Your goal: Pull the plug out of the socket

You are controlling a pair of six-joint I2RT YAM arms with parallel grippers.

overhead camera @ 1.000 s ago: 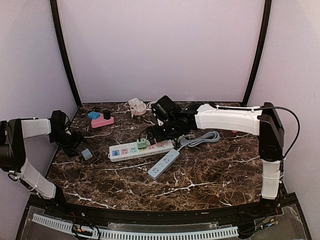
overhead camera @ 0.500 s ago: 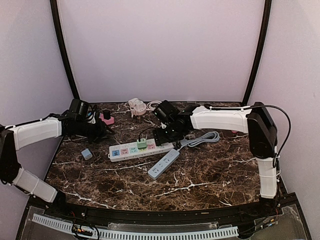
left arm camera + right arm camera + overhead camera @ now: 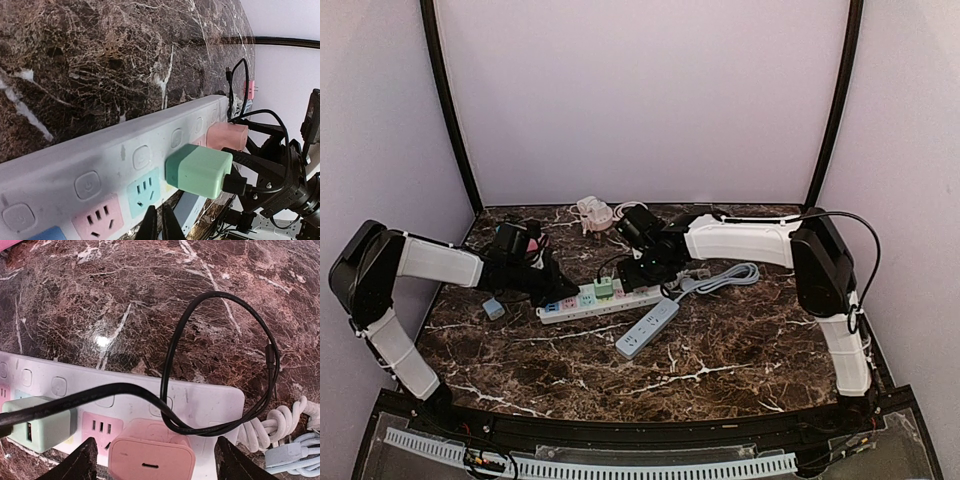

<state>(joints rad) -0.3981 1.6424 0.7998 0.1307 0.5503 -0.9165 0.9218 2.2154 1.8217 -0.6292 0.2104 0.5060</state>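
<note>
Since the pink square plug [image 3: 150,452] is sitting in the long white power strip [image 3: 212,400] at the bottom centre of the right wrist view, I am holding my right gripper [image 3: 155,467] wide, one finger on either side and neither touching, readying a pinch. My left gripper [image 3: 161,224] is pinched shut and empty, its tips at the strip's pastel sockets low in the left wrist view, probably bracing it against lifting. I cannot confirm contact.
</note>
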